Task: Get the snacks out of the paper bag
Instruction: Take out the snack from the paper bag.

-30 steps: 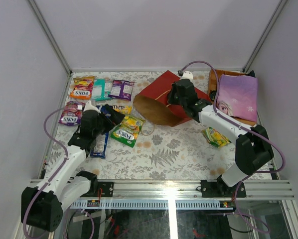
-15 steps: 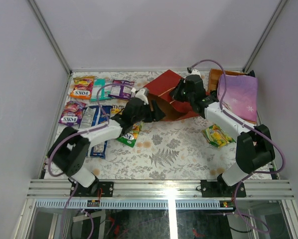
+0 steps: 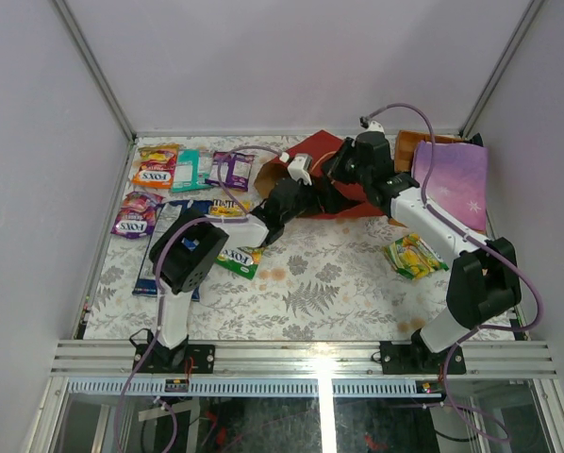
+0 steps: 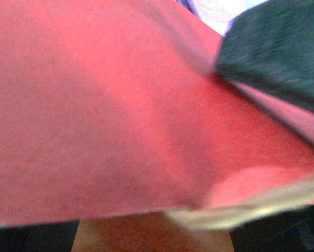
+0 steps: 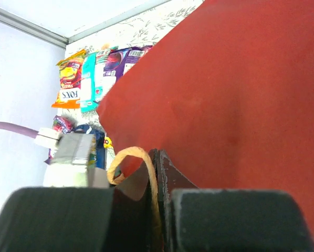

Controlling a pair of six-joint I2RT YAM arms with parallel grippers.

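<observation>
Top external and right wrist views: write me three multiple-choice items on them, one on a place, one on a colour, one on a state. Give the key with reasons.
1. Where does the orange FOX'S packet lie?
A. At the far left corner of the table
B. By the right arm's base
C. At the middle of the near edge

2. What colour is the outside of the paper bag?
A. Blue
B. Red
C. White

3. How is the right gripper?
A. Open, touching nothing
B. Out of sight in every view
C. Shut on the paper bag's edge

Key: 1 A, the top view shows it in the far left corner with other packets. 2 B, both views show a red outer face. 3 C, the right wrist view shows its fingers pinched on the bag's edge.
</observation>
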